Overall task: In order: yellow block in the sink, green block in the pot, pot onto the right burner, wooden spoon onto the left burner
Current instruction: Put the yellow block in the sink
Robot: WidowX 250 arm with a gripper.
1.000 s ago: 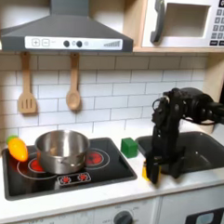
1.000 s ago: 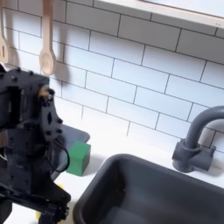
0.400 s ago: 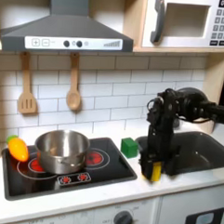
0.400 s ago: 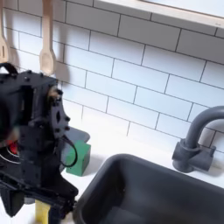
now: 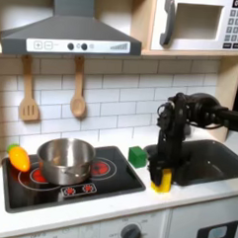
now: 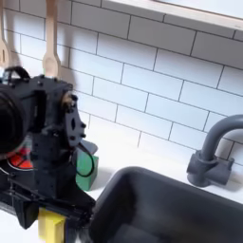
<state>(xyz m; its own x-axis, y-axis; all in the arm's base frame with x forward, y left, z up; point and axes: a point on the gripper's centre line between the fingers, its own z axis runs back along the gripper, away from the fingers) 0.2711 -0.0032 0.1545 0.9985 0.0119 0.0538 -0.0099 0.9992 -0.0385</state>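
Note:
The yellow block rests on the white counter between the cooktop and the sink. My gripper points down over it, open, with a finger on each side and a gap to the block. Just behind sits the green block, partly hidden by the arm in the second exterior view. The steel pot stands on the cooktop, toward the first exterior view's left. The wooden spoon hangs on the tiled wall.
A slotted wooden spatula hangs left of the spoon in the first exterior view. An orange-yellow toy vegetable lies at the cooktop's left edge. A dark faucet stands behind the sink. Hood and microwave are overhead.
The gripper has moved slightly toward the first exterior view's left and lowered, so the yellow block now shows clearly between its fingers. Pot, green block and spoon have not moved.

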